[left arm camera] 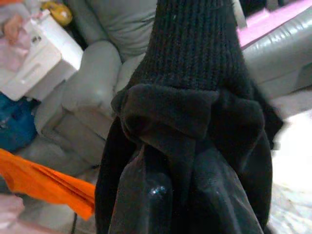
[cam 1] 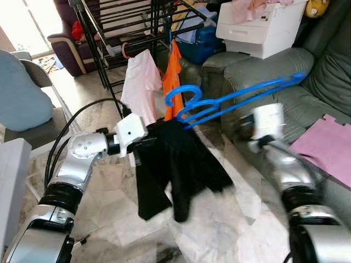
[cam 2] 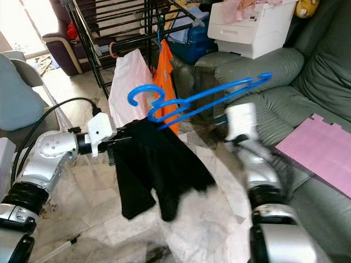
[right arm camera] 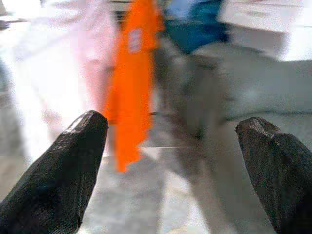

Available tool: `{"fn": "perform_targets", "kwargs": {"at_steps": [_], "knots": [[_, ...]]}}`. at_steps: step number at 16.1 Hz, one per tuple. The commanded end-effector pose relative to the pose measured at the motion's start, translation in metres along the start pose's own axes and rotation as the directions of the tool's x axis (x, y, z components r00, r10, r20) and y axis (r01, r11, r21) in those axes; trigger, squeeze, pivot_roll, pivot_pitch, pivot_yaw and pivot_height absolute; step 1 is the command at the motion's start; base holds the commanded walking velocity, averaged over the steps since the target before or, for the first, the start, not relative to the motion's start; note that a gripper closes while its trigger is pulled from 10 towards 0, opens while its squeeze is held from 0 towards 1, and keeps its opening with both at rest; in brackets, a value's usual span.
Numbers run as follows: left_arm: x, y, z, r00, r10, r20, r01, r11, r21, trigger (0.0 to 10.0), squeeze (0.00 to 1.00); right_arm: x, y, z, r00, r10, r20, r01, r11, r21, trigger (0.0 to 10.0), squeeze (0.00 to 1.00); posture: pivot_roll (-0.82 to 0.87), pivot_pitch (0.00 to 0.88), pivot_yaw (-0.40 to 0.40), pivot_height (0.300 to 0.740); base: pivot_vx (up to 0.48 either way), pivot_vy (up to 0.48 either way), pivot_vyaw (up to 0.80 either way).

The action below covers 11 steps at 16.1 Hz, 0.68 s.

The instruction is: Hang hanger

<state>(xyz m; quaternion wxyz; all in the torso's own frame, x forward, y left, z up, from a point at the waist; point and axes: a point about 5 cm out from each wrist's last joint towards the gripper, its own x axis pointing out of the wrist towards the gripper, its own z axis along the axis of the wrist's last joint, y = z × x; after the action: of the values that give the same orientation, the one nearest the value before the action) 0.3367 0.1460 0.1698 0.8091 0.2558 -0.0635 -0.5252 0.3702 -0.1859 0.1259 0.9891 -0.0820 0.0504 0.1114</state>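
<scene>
A blue plastic hanger [cam 1: 230, 98] is tilted in the air over the floor, hook end low [cam 1: 180, 94], far end high toward the sofa. Its lower part touches the top of a black garment [cam 1: 173, 164] that droops from my left gripper [cam 1: 137, 145], which is shut on the cloth; in the left wrist view the black cloth [left arm camera: 185, 122] covers the fingers. My right arm [cam 1: 266, 126] is blurred just beneath the hanger's bar. In the right wrist view the right gripper [right arm camera: 171, 124] is open with nothing between its fingers. What holds the hanger up I cannot tell.
A black drying rack [cam 1: 109, 33] stands behind, carrying a pink shirt [cam 1: 140, 82] and an orange garment [cam 1: 173, 74]. A grey-green sofa [cam 1: 263, 66] with a white box [cam 1: 263, 27] and a pink mat [cam 1: 329, 145] lies right. A padded chair [cam 1: 16, 93] is left.
</scene>
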Motion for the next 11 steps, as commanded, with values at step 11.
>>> {"fn": "perform_targets", "kwargs": {"at_steps": [11], "knots": [[-0.004, 0.003, -0.01, 0.994, 0.051, -0.097, -0.046, 0.998, 0.053, 0.0, 0.0, -0.03, 0.031, 0.023, 0.819, 0.557, 0.14, -0.565, 0.825, 0.024, 10.0, 0.0, -0.14, 0.0, 0.072, 0.74, 0.0, 0.0, 0.0]]}}
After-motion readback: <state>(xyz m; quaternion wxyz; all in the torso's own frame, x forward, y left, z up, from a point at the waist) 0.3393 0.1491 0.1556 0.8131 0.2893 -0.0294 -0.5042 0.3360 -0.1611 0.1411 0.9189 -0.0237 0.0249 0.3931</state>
